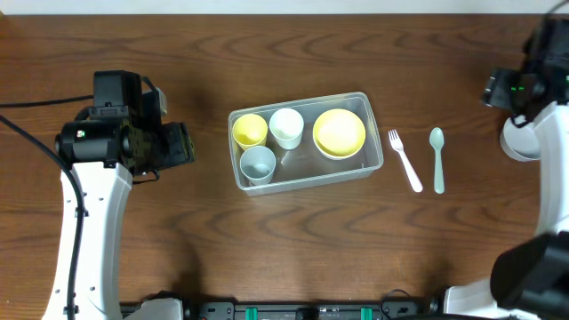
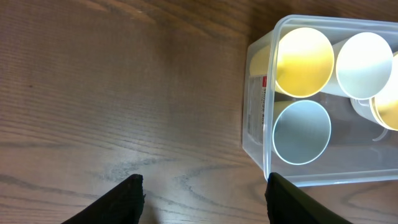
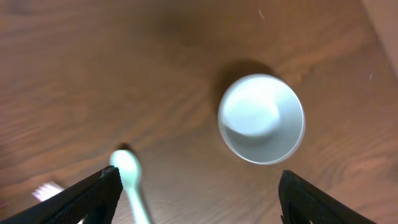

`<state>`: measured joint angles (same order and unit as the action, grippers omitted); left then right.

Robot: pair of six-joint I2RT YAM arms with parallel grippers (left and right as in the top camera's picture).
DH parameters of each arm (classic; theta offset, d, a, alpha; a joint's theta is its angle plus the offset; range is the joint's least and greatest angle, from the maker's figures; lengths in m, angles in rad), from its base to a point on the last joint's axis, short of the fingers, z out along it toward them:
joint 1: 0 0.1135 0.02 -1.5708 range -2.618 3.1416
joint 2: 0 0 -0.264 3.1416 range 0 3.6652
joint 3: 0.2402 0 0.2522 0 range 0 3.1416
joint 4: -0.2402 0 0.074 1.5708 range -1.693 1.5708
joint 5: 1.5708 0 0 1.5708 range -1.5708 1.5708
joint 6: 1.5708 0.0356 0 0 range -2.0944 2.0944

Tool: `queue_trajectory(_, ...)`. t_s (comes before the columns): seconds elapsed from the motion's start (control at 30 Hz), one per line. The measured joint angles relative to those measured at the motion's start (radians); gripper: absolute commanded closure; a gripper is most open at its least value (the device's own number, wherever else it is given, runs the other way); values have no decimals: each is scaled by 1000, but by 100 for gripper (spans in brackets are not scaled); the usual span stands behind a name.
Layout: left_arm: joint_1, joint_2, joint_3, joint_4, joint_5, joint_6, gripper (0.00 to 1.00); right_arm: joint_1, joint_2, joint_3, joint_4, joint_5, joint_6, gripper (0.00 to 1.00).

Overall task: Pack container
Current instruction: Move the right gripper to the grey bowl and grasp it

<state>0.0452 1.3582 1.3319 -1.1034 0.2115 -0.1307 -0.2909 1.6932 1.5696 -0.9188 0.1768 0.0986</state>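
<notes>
The clear container (image 1: 308, 169) sits mid-table. It holds a yellow cup (image 1: 250, 131), a white cup (image 1: 286, 127), a pale blue cup (image 1: 258, 164) and a yellow bowl (image 1: 339, 132). My left gripper (image 2: 205, 199) is open and empty over bare wood, just left of the container's wall (image 2: 255, 118). The yellow cup (image 2: 303, 61) and pale blue cup (image 2: 301, 132) show in the left wrist view. My right gripper (image 3: 199, 199) is open and empty at the far right, above the table near a small white cup (image 3: 261, 118), with a pale green spoon (image 3: 127, 177) off to the left.
A white fork (image 1: 404, 160) and the pale green spoon (image 1: 437, 160) lie side by side right of the container. The small white cup (image 1: 514, 142) stands partly under the right arm. A black cable runs along the left edge.
</notes>
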Motion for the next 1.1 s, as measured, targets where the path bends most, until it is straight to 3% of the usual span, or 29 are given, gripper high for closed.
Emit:
queue_trajectory(0.2,0,0,0,-3,0,0,37,-103,138,0,2,-63,-4,17)
queue_trajectory(0.47,0,0,0,-11,0,0,37,-133,312,0,4,-93,-4,19)
queue_trajectory(0.57,0,0,0,-11,0,0,37,-134,367,0,5,-98,-8,29)
queue_trajectory(0.67,0,0,0,-11,0,0,37,-134,395,-2,5,-99,-17,53)
queue_trajectory(0.87,0,0,0,-11,0,0,37,-134,397,-2,7,-100,-14,89)
queue_trajectory(1.0,0,0,0,-11,0,0,37,-134,397,-2,0,-98,-16,99)
queue_trajectory(1.1,0,0,0,-13,0,0,37,-134,397,-2,-3,-94,-16,99)
